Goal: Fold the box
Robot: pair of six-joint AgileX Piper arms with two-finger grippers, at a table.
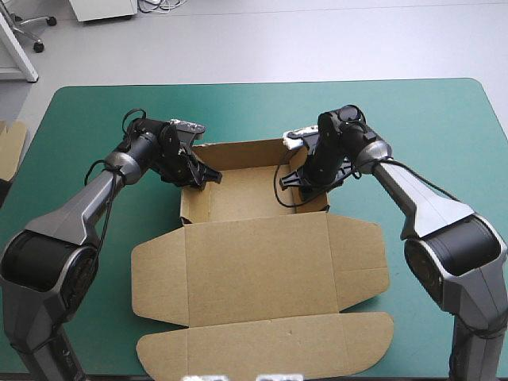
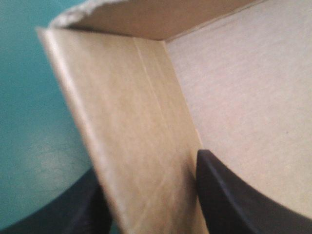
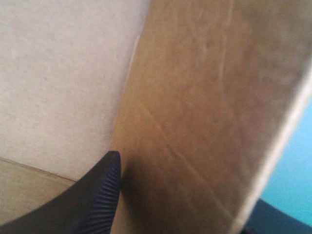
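**Q:** Where is the box, starting nearest the robot?

**A:** The brown box (image 1: 262, 262) sits mid-way across the teal-green surface (image 1: 444, 127). Nearest the robot, its lid (image 1: 262, 341) and broad flaps lie flat. Beyond them the tray is formed, with its walls raised.

**Q:** And the grippers?

**A:** The left gripper (image 1: 202, 176) is at the tray's left side wall (image 2: 131, 146). The right gripper (image 1: 305, 186) is at the right side wall (image 3: 195, 122). In each wrist view, one of the black fingers (image 2: 234, 195) is inside the tray and the other outside, with the board between them. Both pairs are partly open around their wall.

**Q:** How should the box handle?

**A:** Probably light, stiff across each panel and willing to bend only at the creases. A thin wall could buckle under a hard pinch, and smooth board may slip. The safest hold seems to be near a wall's top edge, close to a corner, with one finger on each side.

**Q:** Anything farther off?

**A:** The tray's back wall (image 1: 238, 151) stands upright. A piece of spare board (image 1: 9, 147) shows at the surface's left edge.
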